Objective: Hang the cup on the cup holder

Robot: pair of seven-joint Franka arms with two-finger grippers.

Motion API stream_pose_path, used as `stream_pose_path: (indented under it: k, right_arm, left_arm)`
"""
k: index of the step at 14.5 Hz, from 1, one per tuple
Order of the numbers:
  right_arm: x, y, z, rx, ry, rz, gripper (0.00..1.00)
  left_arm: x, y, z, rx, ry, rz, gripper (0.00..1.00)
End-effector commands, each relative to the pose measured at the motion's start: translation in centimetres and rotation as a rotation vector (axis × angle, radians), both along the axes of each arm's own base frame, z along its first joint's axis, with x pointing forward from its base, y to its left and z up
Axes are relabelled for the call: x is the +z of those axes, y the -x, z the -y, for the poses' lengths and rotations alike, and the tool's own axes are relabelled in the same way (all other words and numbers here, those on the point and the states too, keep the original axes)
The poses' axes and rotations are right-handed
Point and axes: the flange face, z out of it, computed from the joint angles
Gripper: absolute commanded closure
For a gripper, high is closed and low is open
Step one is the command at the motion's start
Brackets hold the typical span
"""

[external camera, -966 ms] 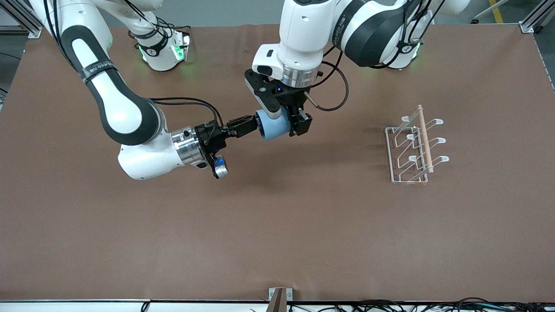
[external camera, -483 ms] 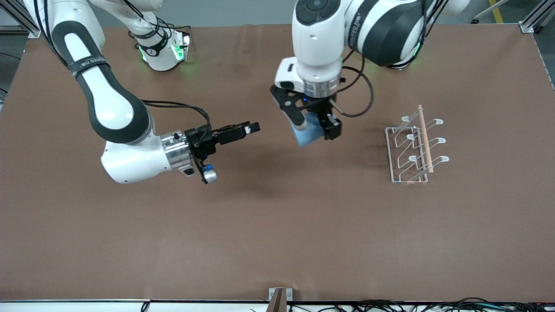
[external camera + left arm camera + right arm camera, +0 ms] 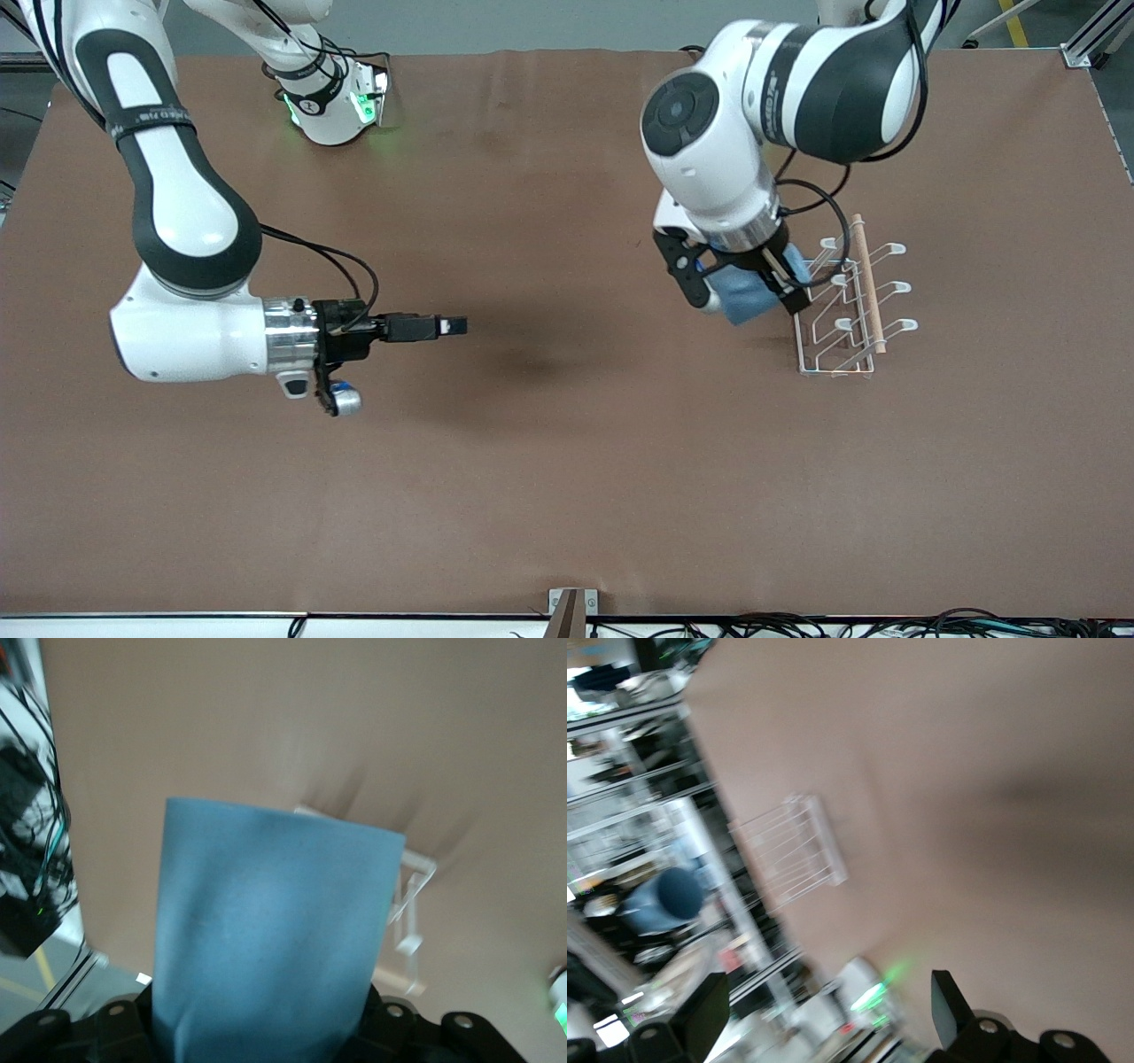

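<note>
Front view, left gripper (image 3: 742,293) clamped on cup (image 3: 749,297) beside cup holder (image 3: 846,297), right gripper (image 3: 452,326) empty, spread apart.

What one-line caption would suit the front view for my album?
Left gripper carries a small light blue plastic cup up to a white wire cup rack; right gripper hangs open, empty.

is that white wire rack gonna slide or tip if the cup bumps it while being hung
Probably it slides: the cup holder is thin open wire, so likely light, and nothing visibly fixes it to the table. Tipping seems less likely, since its rectangular base sits flat. The cup, held by the left gripper, is still in the air beside it.
</note>
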Motion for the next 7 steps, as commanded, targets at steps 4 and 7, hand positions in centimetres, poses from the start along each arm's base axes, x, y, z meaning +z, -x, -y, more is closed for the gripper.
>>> stream_pose_path:
  k: [4, 7]
  right_arm:
    - [4.3, -2.0, 9.8, 0.017, 0.362, 0.200, 0.00]
    - [6.9, -3.0, 12.5, 0.094, 0.648, 0.326, 0.00]
  left_arm:
    - [-6.2, -0.5, -4.3, -0.126, -0.361, -0.087, 0.41]
    - [-10.3, -0.6, -7.1, -0.127, -0.541, -0.141, 0.41]
